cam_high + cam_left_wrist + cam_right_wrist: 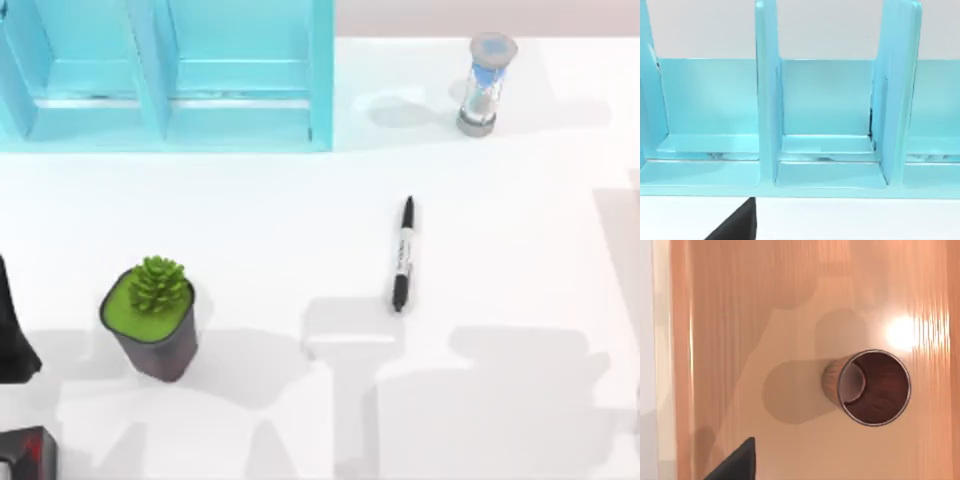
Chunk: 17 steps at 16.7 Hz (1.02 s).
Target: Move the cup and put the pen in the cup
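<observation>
Pen (pixel 403 255): lies flat mid-table, cap toward six o'clock; we judge it light, stiff, prone to rolling, best pinched across the barrel. Cup (pixel 867 387): upright beneath our right wrist camera on an orange-brown surface; rigid, light, graspable at the rim. Neither pincer's state is discernible.

1. Turquoise shelf unit (pixel 165 75), top-left of the table in my top view. Upright dividers split it into open compartments.
2. Same shelf (pixel 830 125) seen close up in my left wrist view; compartments look bare, w/ pale streaks on the floor panels.
3. Dark grey square pot w/ green succulent (pixel 152 315), standing upright, lower left of table.
4. Clear hourglass w/ blue sand (pixel 483 85), upright, top right, well apart from pot.
5. White table (pixel 300 230).
6. Glossy orange-tan wood-grain surface (pixel 765 315) in my right wrist view.
</observation>
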Available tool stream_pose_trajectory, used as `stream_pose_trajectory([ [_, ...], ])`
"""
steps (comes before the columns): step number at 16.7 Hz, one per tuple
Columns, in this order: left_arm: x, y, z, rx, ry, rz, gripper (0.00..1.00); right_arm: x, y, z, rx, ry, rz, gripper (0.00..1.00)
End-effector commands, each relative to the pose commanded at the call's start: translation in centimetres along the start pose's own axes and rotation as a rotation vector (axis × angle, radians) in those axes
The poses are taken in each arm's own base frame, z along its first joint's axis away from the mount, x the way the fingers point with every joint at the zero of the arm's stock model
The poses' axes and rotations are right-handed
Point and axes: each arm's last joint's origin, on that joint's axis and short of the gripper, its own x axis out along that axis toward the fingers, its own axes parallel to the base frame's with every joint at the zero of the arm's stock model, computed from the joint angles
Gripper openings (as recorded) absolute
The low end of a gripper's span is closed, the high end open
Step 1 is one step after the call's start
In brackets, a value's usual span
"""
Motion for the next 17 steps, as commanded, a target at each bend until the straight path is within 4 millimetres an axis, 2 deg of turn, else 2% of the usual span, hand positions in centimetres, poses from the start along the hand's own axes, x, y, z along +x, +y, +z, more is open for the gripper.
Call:
stream_pose_trajectory([
  [4,0.0,0.0,0.0,0.000,0.000,0.000,1.00,3.7,-4.0,3.6,-0.002,0.247,0.079,1.00],
  [8,0.0,0.0,0.0,0.000,0.000,0.000,1.00,6.4,-6.5,4.9,0.000,0.382,0.142,1.00],
  [15,0.0,0.0,0.0,0.000,0.000,0.000,1.00,6.9,-6.6,5.0,-0.003,0.401,0.153,1.00],
  [17,0.0,0.0,0.0,0.000,0.000,0.000,1.00,8.0,-6.6,4.6,0.000,0.406,0.155,1.00],
])
